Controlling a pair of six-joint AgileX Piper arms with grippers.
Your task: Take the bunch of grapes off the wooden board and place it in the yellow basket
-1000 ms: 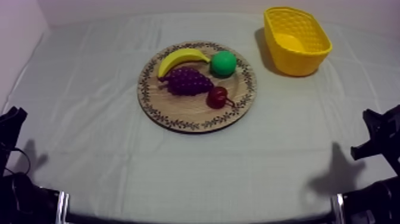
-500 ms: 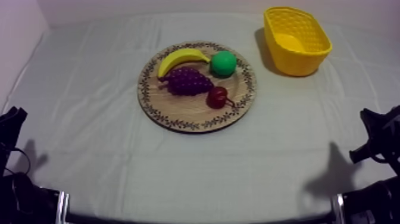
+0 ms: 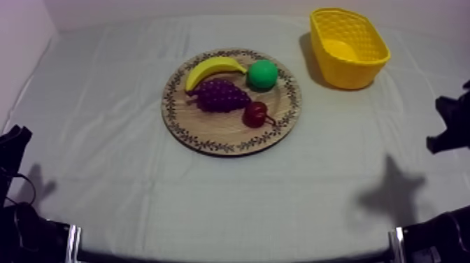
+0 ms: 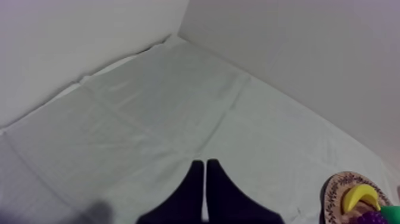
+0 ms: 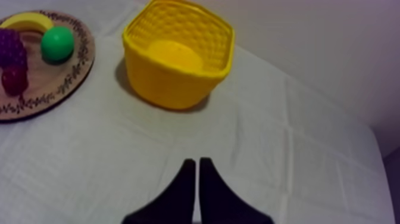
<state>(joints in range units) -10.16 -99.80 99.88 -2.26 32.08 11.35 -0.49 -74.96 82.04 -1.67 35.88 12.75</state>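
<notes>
The purple bunch of grapes [image 3: 220,94] lies on the round wooden board [image 3: 217,131] mid-table, between a banana [image 3: 213,68] and a small red fruit [image 3: 256,113]. The yellow basket [image 3: 343,73] stands at the far right with nothing in it. My right gripper [image 5: 196,161] is shut on nothing, its fingers forming a narrow wedge over bare cloth short of the basket [image 5: 172,83]; the grapes [image 5: 11,47] lie well off to its side. In the top view the right arm [image 3: 451,124] hangs at the right edge. My left gripper [image 4: 205,162] is shut and holds nothing, far from the board [image 4: 336,190].
A round green fruit [image 3: 263,74] sits on the board's far side beside the banana. Bare cloth lies between board and basket and across the front of the table. The left arm [image 3: 12,150] rests at the lower left edge. Pale walls close in the back.
My right arm has risen and shifted toward the far side along the right edge, and its shadow on the cloth moved with it. The left arm and the fruit stayed put.
</notes>
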